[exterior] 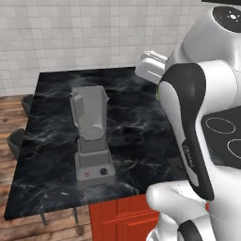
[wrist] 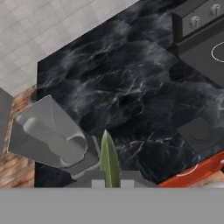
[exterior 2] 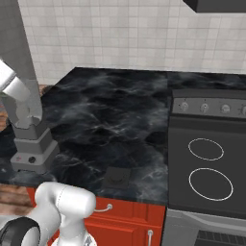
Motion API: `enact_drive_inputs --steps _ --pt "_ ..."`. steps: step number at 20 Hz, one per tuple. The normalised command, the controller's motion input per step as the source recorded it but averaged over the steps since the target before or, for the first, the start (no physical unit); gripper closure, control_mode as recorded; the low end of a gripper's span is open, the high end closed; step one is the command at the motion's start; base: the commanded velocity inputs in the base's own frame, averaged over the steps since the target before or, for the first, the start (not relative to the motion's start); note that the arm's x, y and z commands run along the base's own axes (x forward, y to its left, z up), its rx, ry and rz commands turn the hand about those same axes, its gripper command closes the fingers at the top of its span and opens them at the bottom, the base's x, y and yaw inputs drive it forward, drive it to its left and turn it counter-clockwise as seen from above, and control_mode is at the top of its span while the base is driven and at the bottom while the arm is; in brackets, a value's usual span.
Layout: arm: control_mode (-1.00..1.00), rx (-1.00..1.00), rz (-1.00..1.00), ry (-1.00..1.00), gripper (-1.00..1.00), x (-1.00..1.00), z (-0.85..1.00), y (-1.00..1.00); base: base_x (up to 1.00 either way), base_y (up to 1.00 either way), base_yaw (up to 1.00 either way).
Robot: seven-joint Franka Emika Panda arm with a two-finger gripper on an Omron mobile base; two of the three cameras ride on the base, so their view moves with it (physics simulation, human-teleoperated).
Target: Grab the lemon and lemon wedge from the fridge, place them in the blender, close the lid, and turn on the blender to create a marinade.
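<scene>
The grey blender (exterior: 92, 141) stands on the black marble counter (exterior: 136, 122), and its jug (wrist: 48, 140) is open at the top. In the hand view my gripper (wrist: 109, 178) is shut on a thin yellow-green lemon wedge (wrist: 109, 159), above the counter just right of the jug's mouth. My white hand (exterior: 151, 67) hovers in front of and to the right of the blender. The dark square lid (exterior 2: 116, 177) lies flat on the counter near its front edge, also seen as the lid (wrist: 199, 133). Blender base (exterior 2: 33, 153) shows at the left. The lemon and the fridge are out of view.
A black stove (exterior 2: 206, 163) with two ring burners and a knob row adjoins the counter on the right. Red cabinets (exterior 2: 125, 221) run below the front edge. Dark stools (exterior: 16, 141) stand off the counter's left end, over wooden floor. A tiled wall backs the counter.
</scene>
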Motion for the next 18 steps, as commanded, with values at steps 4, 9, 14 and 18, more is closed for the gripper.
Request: enact_drive_inputs --steps 4,9,14,18 --pt "-1.00 0.00 0.00 0.05 1.00 0.41 0.20 0.72 0.00 0.00 0.00" --pt "-1.00 0.00 0.00 0.09 1.00 0.43 0.00 0.62 0.00 0.00 0.00" --pt "-1.00 0.00 0.00 0.09 1.00 0.62 -0.14 0.44 0.00 0.00 0.00" --pt "-1.00 0.00 0.00 0.07 1.00 0.63 -0.28 0.41 0.00 0.00 0.00"
